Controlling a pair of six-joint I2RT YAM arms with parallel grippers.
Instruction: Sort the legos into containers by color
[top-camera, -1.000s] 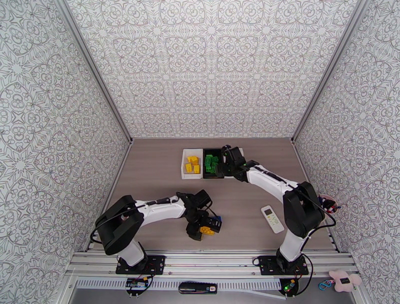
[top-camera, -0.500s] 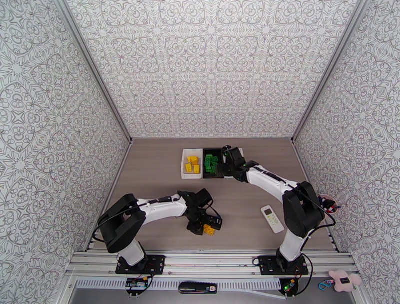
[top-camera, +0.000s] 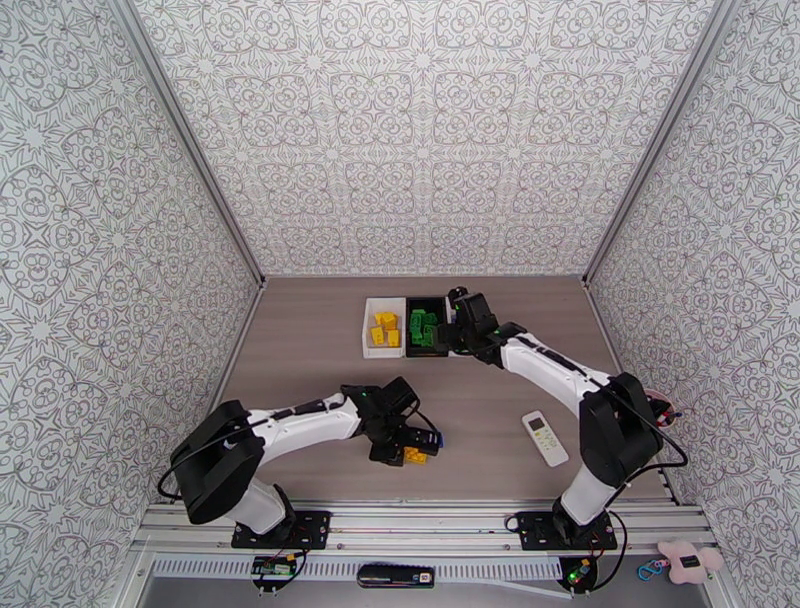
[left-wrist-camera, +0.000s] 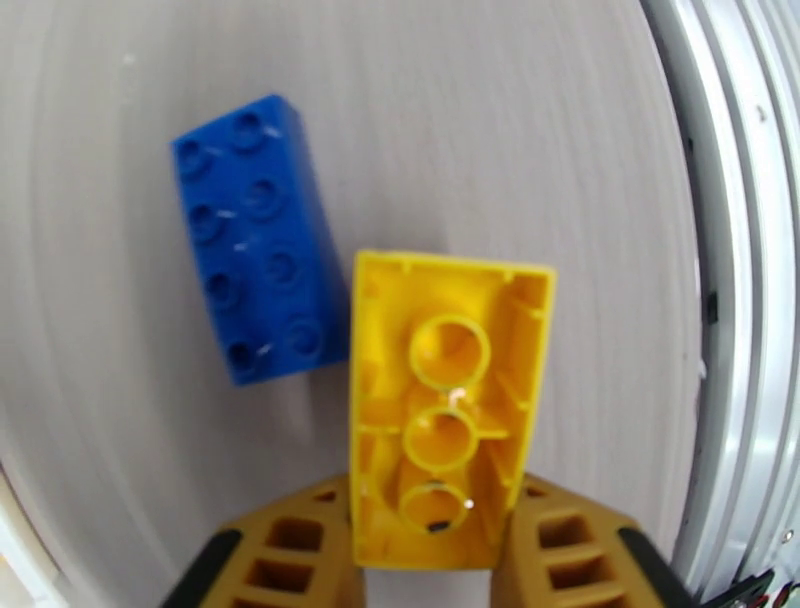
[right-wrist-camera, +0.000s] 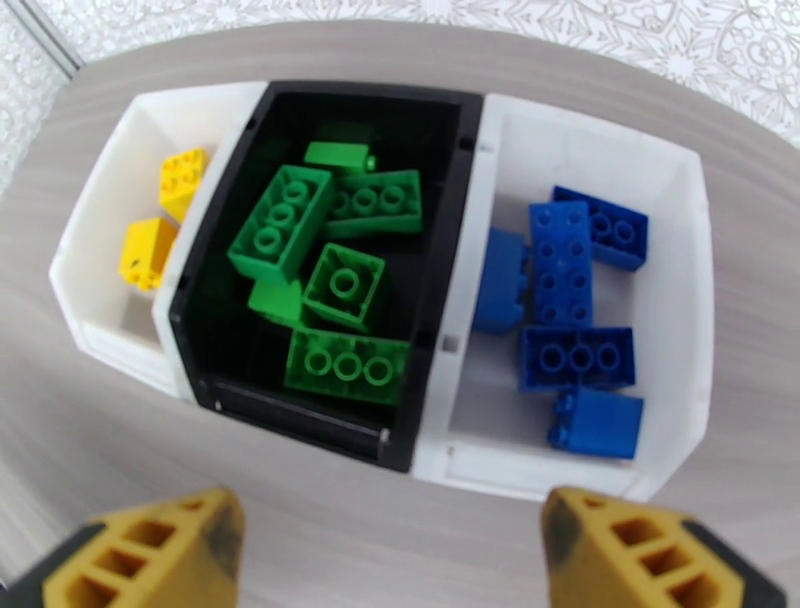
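My left tool: clamped on 1 yellow lego, a pad on each long side of its near end; in the top view it sits low over the near part of the table, left of centre.
Yellow lego in my grip: turned over, its hollow underside and 3 round tubes facing my wrist camera.
Loose blue lego: flat on the table, studs up, just left of the yellow one, its near right corner at that brick's edge; I cannot tell whether they touch.
Left white bin: at the far middle of the table, first in a row of 3 bins set side by side; at least 3 yellow legos show inside.
Black bin: middle of the row, touching both white bins; about 6 green legos piled inside.
Right white bin: about 5 blue legos inside.
My right tool: fingers wide apart, nothing between them, held above the near side of the bins.
Remote control: white, flat on the table at the near right, well apart from the bins.
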